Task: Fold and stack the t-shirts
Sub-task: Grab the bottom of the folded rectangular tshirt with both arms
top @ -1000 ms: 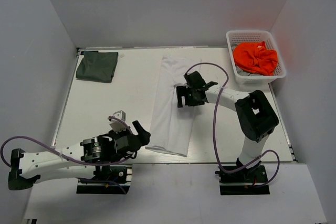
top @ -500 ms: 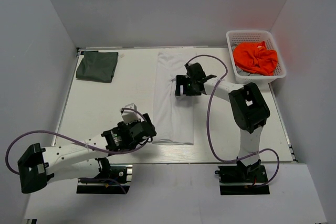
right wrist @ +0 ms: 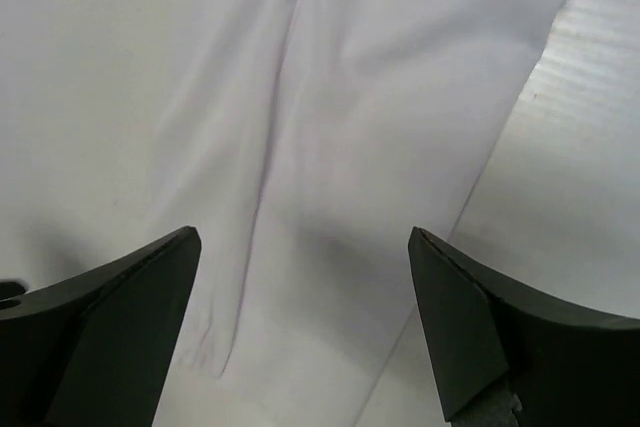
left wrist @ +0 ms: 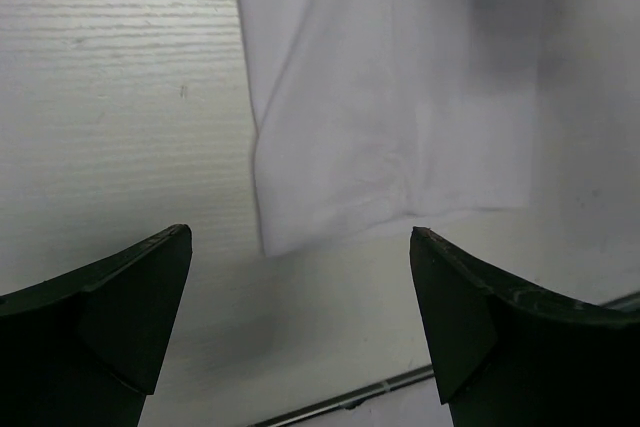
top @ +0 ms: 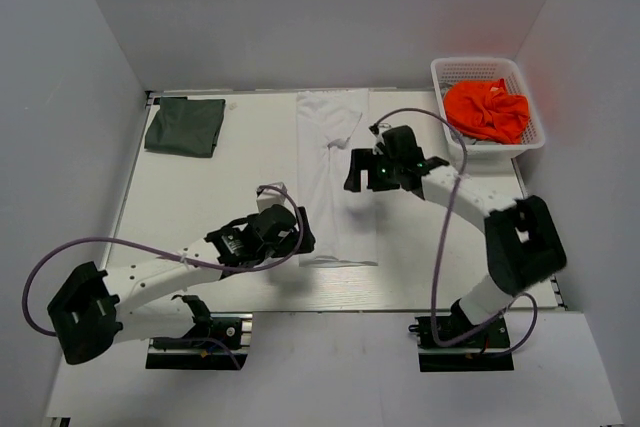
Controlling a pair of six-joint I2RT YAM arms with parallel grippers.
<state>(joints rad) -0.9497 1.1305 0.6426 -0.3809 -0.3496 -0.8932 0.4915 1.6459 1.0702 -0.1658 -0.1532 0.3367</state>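
The white t-shirt (top: pixel 338 182) lies as a long narrow strip running from the table's back edge toward the front. In the left wrist view its near corner (left wrist: pixel 330 177) lies flat just ahead of my fingers. My left gripper (top: pixel 298 237) (left wrist: pixel 300 235) hovers at that near left corner, open and empty. My right gripper (top: pixel 356 171) (right wrist: pixel 303 236) hangs open over the strip's middle, with only white cloth (right wrist: pixel 330 117) under it. The dark grey-green t-shirt (top: pixel 185 125) sits folded at the back left corner, away from both grippers.
A white basket (top: pixel 525 137) holding orange cloth (top: pixel 487 109) stands at the back right. White walls close the table (top: pixel 220 197) on three sides. A metal rail runs along the table's front edge (left wrist: pixel 350 402).
The left arm has swung right and forward to the white shirt's near left corner. The right gripper has risen. The white strip now lies straighter and more upright.
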